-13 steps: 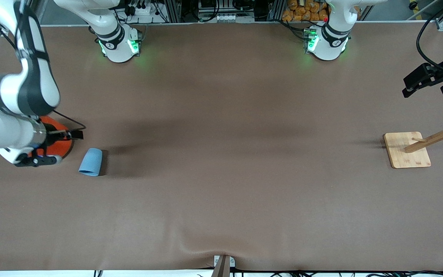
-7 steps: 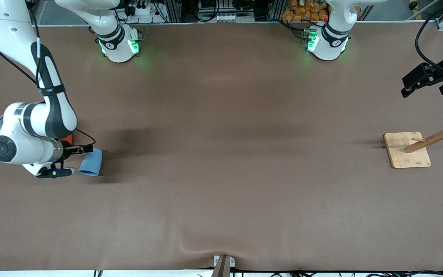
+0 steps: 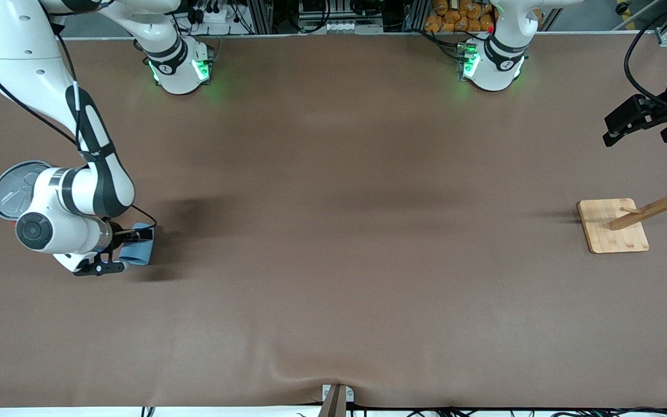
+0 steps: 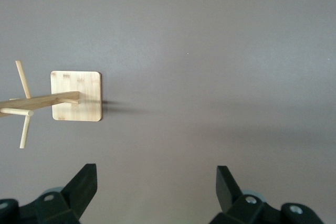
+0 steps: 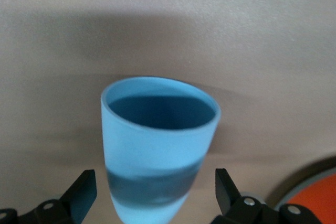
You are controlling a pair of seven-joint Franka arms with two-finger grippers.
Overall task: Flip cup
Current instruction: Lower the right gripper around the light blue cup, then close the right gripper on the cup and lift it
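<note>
The light blue cup (image 3: 142, 250) lies on its side on the brown table near the right arm's end. In the right wrist view the cup (image 5: 157, 140) shows its darker blue inside, its mouth pointing away from the wrist. My right gripper (image 3: 124, 251) is open and low at the table. Its fingers (image 5: 84, 192) stand on either side of the cup's narrow base end, with a gap on each side (image 5: 155, 195). My left gripper (image 3: 637, 130) is open and empty (image 4: 156, 182), held high at the left arm's end of the table.
The orange can with a grey pull-tab lid (image 3: 15, 188) stands beside the right arm's wrist, farther from the front camera than the cup; its orange edge shows in the right wrist view (image 5: 315, 198). A wooden peg rack on a square base (image 3: 611, 229) stands under the left gripper (image 4: 76, 97).
My right arm has swung from over the orange can down to the cup, and its open fingers now straddle it. The cup has stayed where it was. The left arm has barely moved.
</note>
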